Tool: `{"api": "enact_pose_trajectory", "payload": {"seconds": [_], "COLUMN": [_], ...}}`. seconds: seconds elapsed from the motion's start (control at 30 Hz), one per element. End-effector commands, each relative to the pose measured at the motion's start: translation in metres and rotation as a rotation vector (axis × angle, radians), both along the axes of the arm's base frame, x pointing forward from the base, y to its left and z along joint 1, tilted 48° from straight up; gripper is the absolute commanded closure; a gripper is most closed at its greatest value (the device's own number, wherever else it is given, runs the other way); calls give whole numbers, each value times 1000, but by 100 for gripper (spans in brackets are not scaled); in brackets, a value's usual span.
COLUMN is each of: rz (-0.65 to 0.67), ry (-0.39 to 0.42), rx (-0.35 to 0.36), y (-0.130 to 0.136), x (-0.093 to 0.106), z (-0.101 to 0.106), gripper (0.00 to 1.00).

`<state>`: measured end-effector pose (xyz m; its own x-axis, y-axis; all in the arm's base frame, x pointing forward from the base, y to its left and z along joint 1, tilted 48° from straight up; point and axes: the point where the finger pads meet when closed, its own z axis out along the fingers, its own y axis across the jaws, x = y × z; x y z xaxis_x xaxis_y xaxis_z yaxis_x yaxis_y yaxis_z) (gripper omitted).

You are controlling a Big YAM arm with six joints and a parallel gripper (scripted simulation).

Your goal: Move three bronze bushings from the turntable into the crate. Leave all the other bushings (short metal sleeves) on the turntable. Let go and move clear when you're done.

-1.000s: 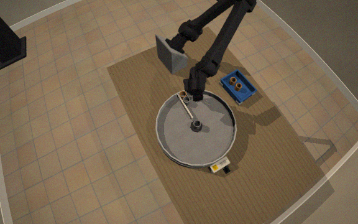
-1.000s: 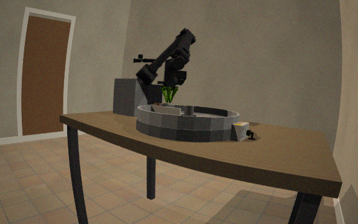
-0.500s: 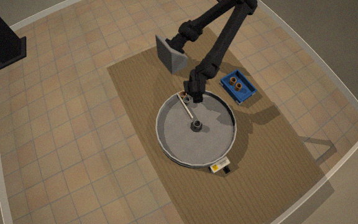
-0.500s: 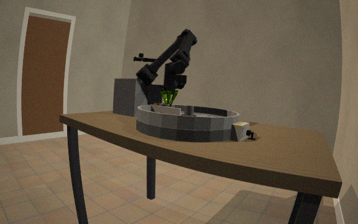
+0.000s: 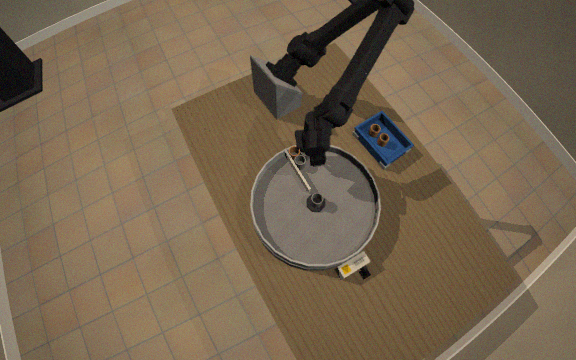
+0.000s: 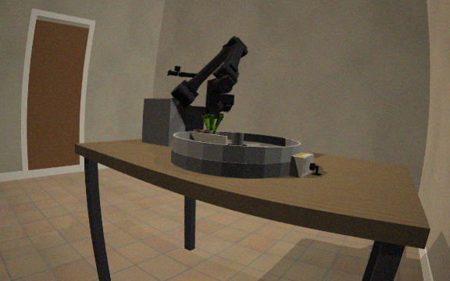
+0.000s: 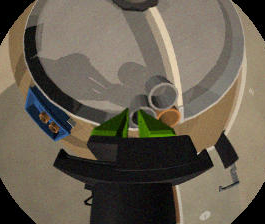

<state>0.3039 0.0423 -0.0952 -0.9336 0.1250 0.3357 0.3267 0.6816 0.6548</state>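
Note:
My gripper (image 6: pixel 212 131) (image 7: pixel 133 111) is shut to a narrow gap with nothing between its green fingers, low over the turntable (image 5: pixel 313 235) (image 6: pixel 241 157) (image 7: pixel 88 45) near its rim. A bronze bushing (image 5: pixel 295 151) (image 7: pixel 169 118) stands beside the cream bar at the rim, right of the fingers in the wrist view. A grey bushing (image 5: pixel 300 160) (image 7: pixel 154 84) stands next to it, further inward. Another grey bushing (image 7: pixel 147 110) is partly hidden by the fingertips. Two bronze bushings (image 5: pixel 374 131) (image 5: pixel 383 140) stand in the blue crate (image 5: pixel 399 155) (image 7: pixel 34 112).
The cream bar (image 5: pixel 298 171) (image 6: pixel 211 138) (image 7: pixel 164 37) reaches from near the hub (image 5: pixel 316 202) (image 6: pixel 237 139) to the rim. The turntable has a raised wall all round. A white control box (image 5: pixel 354 266) (image 6: pixel 302 165) sits outside it, on the side away from the arm.

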Motion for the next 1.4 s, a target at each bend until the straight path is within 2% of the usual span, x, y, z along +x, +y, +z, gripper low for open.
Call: {"api": "enact_pose_trajectory", "payload": {"seconds": [0.0, 0.77, 0.8, 1.37], "rz": [-12, -12, -12, -11], "ry": [6, 6, 6, 1], "rx": [1, 1, 1, -3], "y": [-1, -1, -1, -3], "x": [2, 2, 2, 2], "z": [-2, -2, -2, -3], "gripper": [86, 86, 100, 100]}}
